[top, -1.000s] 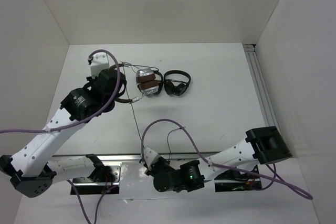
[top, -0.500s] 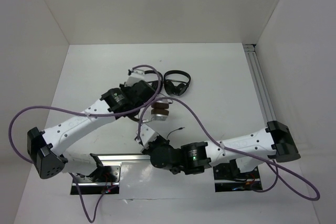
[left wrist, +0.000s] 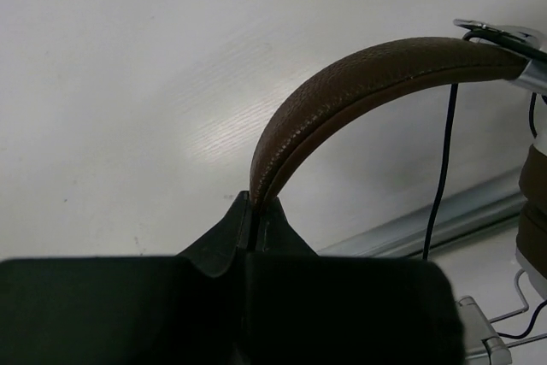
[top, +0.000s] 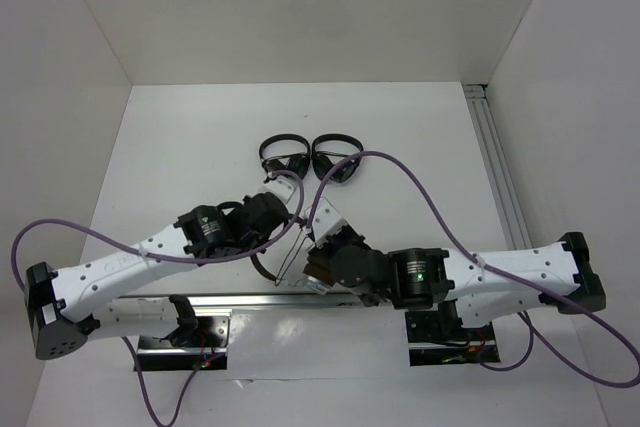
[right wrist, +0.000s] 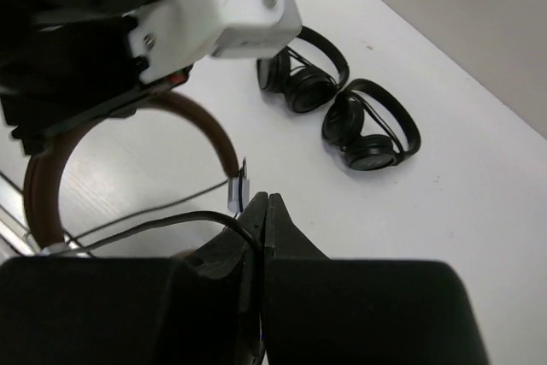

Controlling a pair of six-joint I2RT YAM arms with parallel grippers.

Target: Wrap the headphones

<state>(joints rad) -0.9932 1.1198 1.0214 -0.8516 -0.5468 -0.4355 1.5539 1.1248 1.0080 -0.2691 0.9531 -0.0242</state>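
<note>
- The headphones (left wrist: 367, 70) are no longer lying up against the black folded headphones (top: 337, 159). They were already held up off that spot a second ago, and they are now hanging on the near side of the black pair, close to the metal rail (top: 240, 299).
- The left gripper (left wrist: 252, 209) is pinching the headphones by their brown band, fingers pressed together on its edge. It appears to be holding them clear of the table (top: 420, 137).
- The right gripper (right wrist: 259, 211) was sitting well to the near side of the black pair a second ago and is now meeting the left one. Its fingers are pressing together on the thin black cable (right wrist: 197, 214), just beside the end of the band.
- With one arm gripping the band and the other the cable, the arms are looking partway through winding. I am judging the wrapping itself as already begun, since the cable is strung across the band's ends.
- Open table is lying to both sides of the black pair and beyond it.
- On the near side of the black pair, the rail and the arms' own links are crowding the work, and the purple harness cables (top: 400, 165) are looping overhead. A wide winding sweep is risking a snag there, or a knock into the black pair.
</note>
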